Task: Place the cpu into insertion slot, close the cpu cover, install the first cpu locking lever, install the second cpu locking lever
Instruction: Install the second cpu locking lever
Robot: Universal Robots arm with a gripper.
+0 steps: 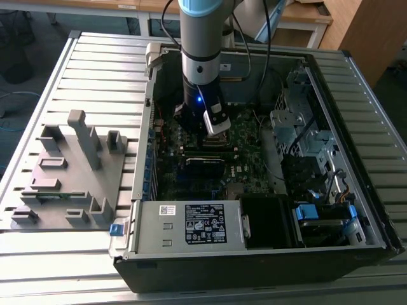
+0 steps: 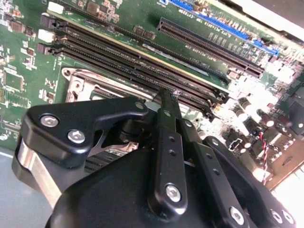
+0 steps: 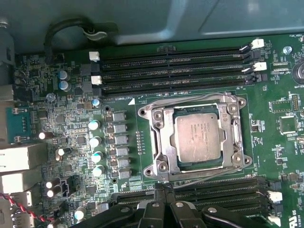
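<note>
Pincer (image 3: 164, 190), closed and empty, hovers beside cpu (image 3: 198, 137) under cpu cover (image 3: 161, 137).

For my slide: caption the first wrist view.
Grey square cpu seated in socket under closed silvery metal cpu cover, black tool at socket's edge.

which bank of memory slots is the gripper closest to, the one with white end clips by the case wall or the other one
The other one: the memory slots on the gripper side of the cpu. The fingertips sit right at their edge, while the white-clipped bank lies beyond the socket.
</note>
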